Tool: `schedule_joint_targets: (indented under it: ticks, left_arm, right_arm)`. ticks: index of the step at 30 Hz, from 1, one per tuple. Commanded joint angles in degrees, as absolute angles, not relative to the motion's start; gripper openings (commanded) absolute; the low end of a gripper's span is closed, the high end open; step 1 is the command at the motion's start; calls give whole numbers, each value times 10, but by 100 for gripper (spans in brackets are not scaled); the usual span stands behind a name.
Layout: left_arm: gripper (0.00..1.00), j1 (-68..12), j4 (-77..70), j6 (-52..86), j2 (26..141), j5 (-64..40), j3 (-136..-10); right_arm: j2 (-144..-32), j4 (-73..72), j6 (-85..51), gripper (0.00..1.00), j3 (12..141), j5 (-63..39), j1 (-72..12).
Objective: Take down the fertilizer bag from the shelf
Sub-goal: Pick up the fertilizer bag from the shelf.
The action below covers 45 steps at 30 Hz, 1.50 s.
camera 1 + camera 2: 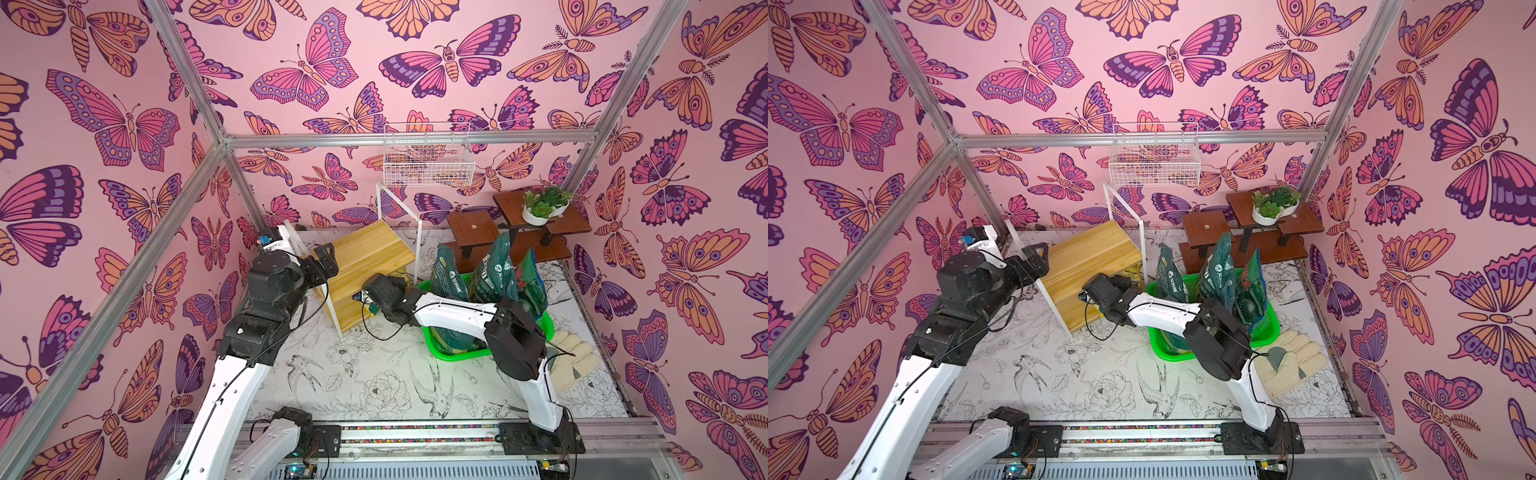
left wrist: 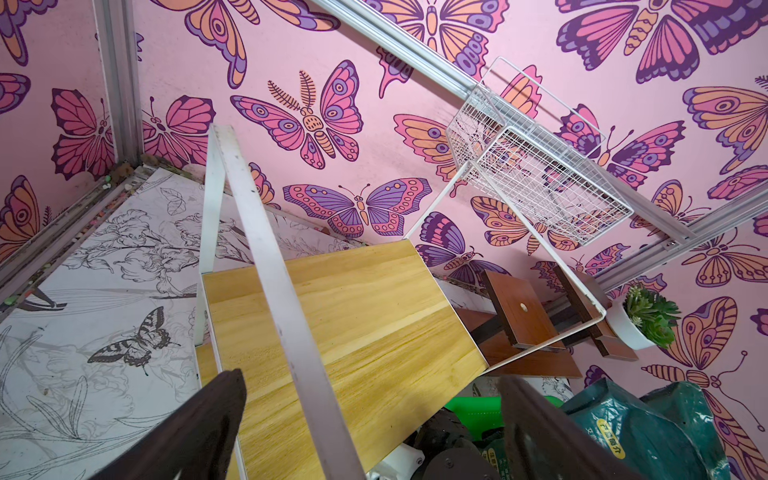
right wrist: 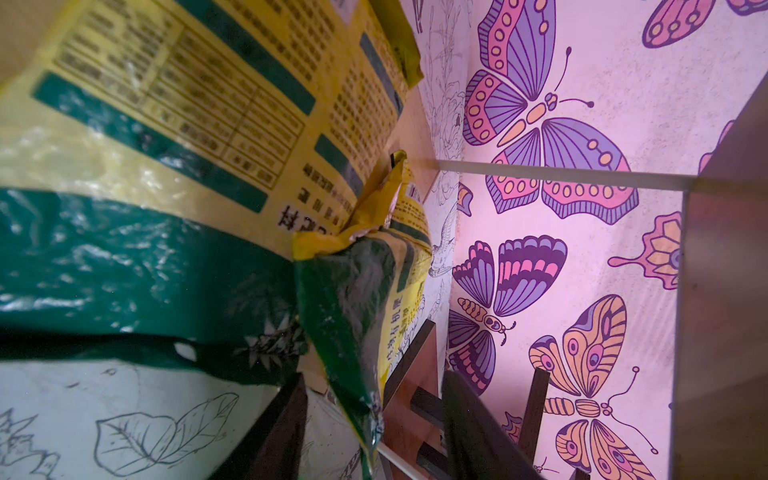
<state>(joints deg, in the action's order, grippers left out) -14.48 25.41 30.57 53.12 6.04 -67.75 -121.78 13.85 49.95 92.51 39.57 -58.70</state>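
My right gripper (image 3: 374,376) stands spread and pinches nothing. The folded yellow-green corner of the fertilizer bag (image 3: 166,124) hangs between my fingers, with a gap showing beside one of them. The rest of the bag lies just ahead of these jaws, tucked under the upper board of the shelf (image 1: 365,257). I cannot tell what it rests on. My left gripper (image 2: 372,376) is also spread wide, straddling the shelf's white frame tube (image 2: 266,257) without clamping it.

If I close on that thin corner alone, I expect the slick film to slip or stretch as the sagging weight comes free. The bag could also catch the frame on the way out, and the unheld shelf would drag along with it. Close behind my right arm, the green basket (image 1: 440,355) holds standing bags (image 1: 494,270) that my elbow could knock over.

Under the jaws is the table (image 1: 365,374), a white sheet with flowers and birds drawn in black line. Pink butterfly walls and aluminium bars close it in.
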Motion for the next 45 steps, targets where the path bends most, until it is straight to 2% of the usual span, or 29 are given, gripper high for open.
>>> schedule_joint_targets:
  ticks: [1,8,12,16,20,22,37,45]
  left_arm:
    - [100,-140,257,312,532,56,-687]
    - [100,-140,257,318,533,60,-687]
    - [100,-141,258,318,533,62,-687]
    - [100,-141,257,319,535,61,-689]
    - [100,-140,257,317,534,62,-687]
    - [100,-141,257,318,534,62,-686]
    - [100,-140,255,314,533,68,-686]
    - [100,-141,252,306,531,63,-689]
  right_arm:
    - [-1231,133,497,55,933,383,-571]
    - [-1247,133,506,53,944,371,-557]
    - [-1248,130,500,48,944,357,-551]
    - [-1253,120,504,31,948,356,-550]
    - [-1251,116,505,6,950,357,-551]
    - [-1246,115,504,0,949,357,-551]
    - [-1182,101,490,0,907,385,-574]
    - [-1125,77,475,0,844,411,-606]
